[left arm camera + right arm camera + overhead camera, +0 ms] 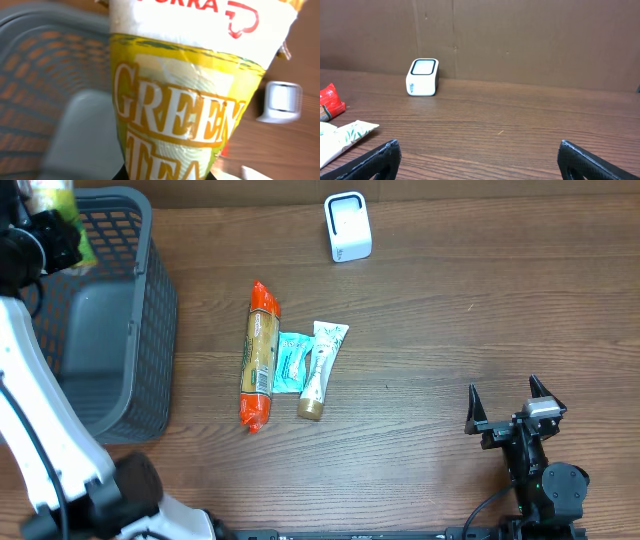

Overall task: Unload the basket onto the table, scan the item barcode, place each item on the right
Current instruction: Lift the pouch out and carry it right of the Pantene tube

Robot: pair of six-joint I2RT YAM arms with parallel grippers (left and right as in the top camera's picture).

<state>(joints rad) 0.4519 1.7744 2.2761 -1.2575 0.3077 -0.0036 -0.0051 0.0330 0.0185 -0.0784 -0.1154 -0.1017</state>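
Note:
The item in hand is a yellow-green packet [58,198] printed GREEN TEA [185,100]. My left gripper [60,230] is shut on its lower end, high over the grey basket at the far left. The packet fills the left wrist view, so only dark finger edges of that gripper [167,176] show at the bottom. The white barcode scanner [348,227] stands at the back of the table, right of the packet in the left wrist view [280,102] and far ahead in the right wrist view [423,77]. My right gripper [508,408] rests open near the front right, nothing between its fingers [480,160].
A grey mesh basket [130,330] takes up the left side. In the table's middle lie a long orange-red packet [259,356], a small teal packet [291,362] and a white tube [320,370]. A brown wall [520,35] stands behind the scanner.

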